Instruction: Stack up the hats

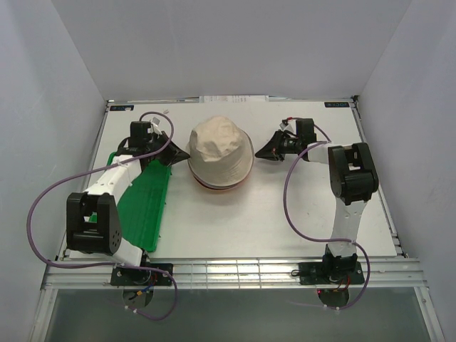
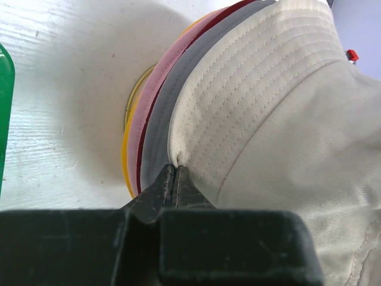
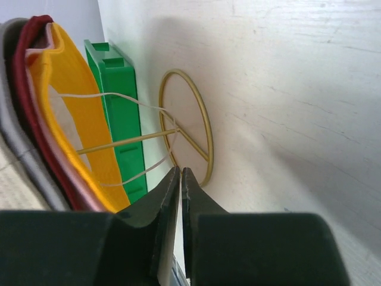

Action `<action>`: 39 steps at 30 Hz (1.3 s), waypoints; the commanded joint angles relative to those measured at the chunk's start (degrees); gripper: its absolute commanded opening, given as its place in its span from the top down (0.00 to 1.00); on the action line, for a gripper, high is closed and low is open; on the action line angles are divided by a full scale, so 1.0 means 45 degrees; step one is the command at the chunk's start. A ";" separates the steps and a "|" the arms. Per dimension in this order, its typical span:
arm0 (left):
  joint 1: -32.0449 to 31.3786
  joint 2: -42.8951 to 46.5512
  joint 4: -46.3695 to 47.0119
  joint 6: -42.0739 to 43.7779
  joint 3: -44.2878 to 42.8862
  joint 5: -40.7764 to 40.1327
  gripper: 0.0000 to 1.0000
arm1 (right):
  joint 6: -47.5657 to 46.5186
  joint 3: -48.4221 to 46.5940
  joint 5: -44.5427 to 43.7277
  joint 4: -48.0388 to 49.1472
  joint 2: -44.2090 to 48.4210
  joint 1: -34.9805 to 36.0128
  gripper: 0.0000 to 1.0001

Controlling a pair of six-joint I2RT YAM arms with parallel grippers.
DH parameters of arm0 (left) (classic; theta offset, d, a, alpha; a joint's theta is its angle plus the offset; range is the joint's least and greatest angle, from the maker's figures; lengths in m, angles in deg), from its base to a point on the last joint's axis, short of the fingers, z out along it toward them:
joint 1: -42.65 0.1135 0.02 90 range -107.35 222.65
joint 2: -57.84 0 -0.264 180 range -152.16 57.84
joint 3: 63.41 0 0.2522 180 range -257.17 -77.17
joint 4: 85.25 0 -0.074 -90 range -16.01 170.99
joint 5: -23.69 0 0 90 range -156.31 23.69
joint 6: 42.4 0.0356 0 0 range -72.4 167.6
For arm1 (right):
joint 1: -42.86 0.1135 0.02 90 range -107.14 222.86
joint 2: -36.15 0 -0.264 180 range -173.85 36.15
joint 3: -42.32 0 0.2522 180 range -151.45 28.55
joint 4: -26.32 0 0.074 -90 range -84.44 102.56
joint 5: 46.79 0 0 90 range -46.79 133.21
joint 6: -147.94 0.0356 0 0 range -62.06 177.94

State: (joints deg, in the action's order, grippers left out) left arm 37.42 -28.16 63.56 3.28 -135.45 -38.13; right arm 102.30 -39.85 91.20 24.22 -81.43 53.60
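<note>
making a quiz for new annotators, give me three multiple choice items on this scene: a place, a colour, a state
1. Where does the green tray lie relative to the hat stack?
a) to its right
b) to its left, under the left arm
c) on top of it

2. Which colour is on top of the stack?
a) beige
b) dark red
c) grey

3. How is the right tool?
a) wide open
b) shut on the tray
c) shut, holding nothing

1 b: the top view shows it left of the stack, beneath that arm.
2 a: the beige bucket hat crowns the pile.
3 c: its fingers stand together with nothing between them.
</note>
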 commanded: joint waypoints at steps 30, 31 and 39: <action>0.0147 0.1336 -0.3115 0.1917 -0.2867 -0.1164 0.41 | -0.1068 -0.0268 -0.0918 -0.2552 0.4018 -0.0024 0.54; 0.0148 0.1395 -0.3331 0.2208 -0.3004 -0.1340 0.39 | -0.1107 -0.0249 -0.0937 -0.2572 0.4077 -0.0024 0.54; 0.0128 0.2448 -0.4758 0.3207 -0.3884 -0.2376 0.36 | -0.1731 0.0258 -0.1521 -0.3527 0.5714 -0.0238 0.50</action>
State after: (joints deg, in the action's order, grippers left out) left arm 37.72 -21.47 45.83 14.52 -150.31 -46.50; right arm 97.12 -39.43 86.15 10.04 -61.50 53.19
